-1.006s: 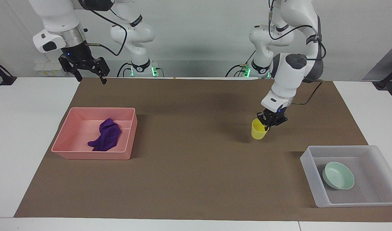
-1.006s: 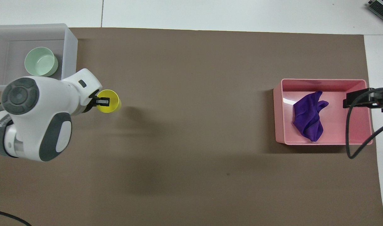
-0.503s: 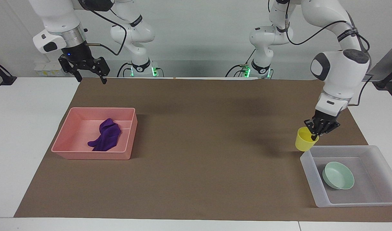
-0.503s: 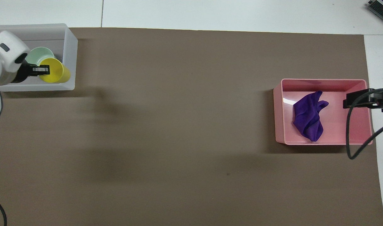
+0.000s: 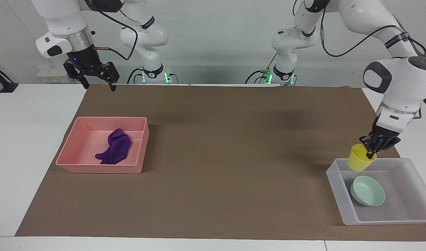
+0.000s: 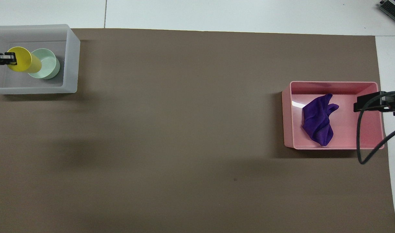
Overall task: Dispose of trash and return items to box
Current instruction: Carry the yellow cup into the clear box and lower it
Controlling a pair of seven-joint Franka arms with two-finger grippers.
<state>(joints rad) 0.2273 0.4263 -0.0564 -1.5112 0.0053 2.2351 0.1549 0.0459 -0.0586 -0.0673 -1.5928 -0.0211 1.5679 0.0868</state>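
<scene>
Left gripper (image 5: 373,150) pinching 1 yellow cup (image 5: 360,162) by its rim above the clear box (image 5: 342,209), positioned to lower it into the green bowl (image 5: 368,190); purple rag (image 5: 114,152) lies in pink tray (image 5: 73,153); right gripper (image 5: 98,83) waits raised, fingers spread.

One camera faces the robots from high across the table (image 5: 213,244); another looks steeply down; both share the brown mat (image 5: 213,146).
</scene>
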